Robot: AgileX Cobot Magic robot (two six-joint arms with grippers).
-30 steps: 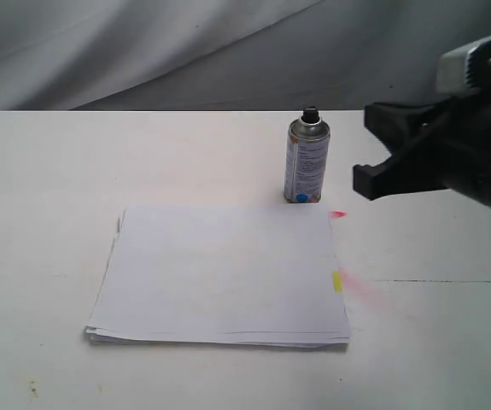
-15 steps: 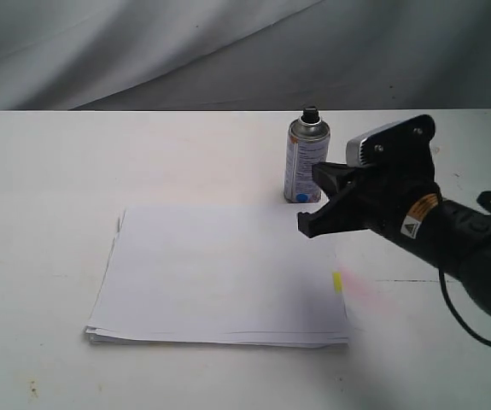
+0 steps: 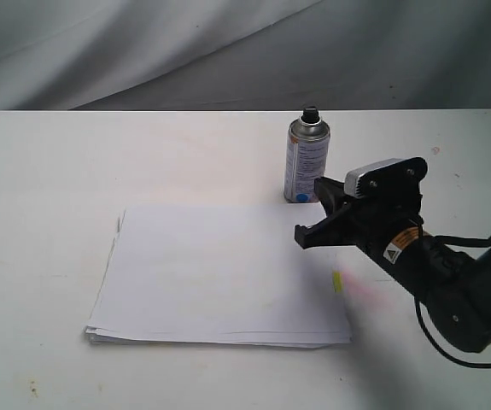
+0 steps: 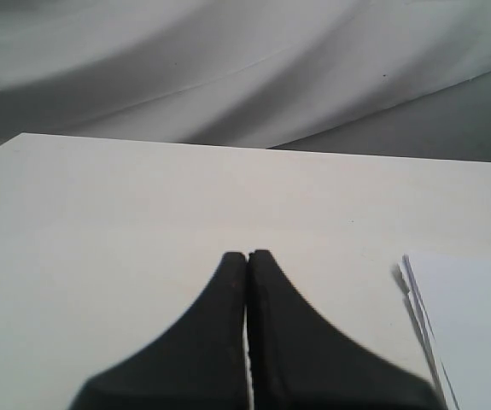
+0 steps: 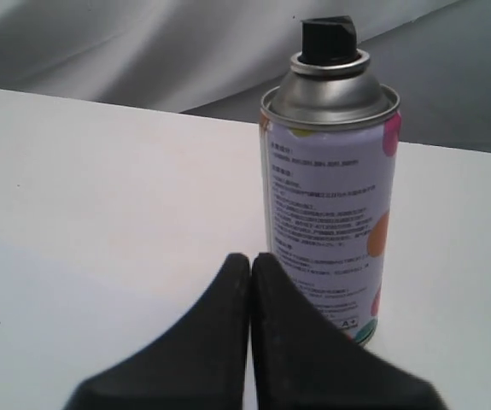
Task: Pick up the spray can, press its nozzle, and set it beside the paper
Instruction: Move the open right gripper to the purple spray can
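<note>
Two claws: left claw (image 4: 246, 254) and right claw (image 5: 249, 256) both clenched, empty
Can (image 3: 306, 162): upright on bench (image 3: 57, 171), just beside paper (image 3: 219, 273), right claw near it

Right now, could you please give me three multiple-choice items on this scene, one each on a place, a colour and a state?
1. Where does the spray can stand relative to the paper?
A. On top of it.
B. On the table, just beyond its far right corner.
C. Lying on its side to its left.

2. What colour is the nozzle?
A. White.
B. Black.
C. Red.

3. How is the right pincer?
A. Shut, holding nothing.
B. Open around the can.
C. Shut on the can.

Answers:
1 B: the can stands upright on bare table past the sheets' corner.
2 B: the button atop the dome is black.
3 A: it is closed on nothing, with the can beyond it.
</note>
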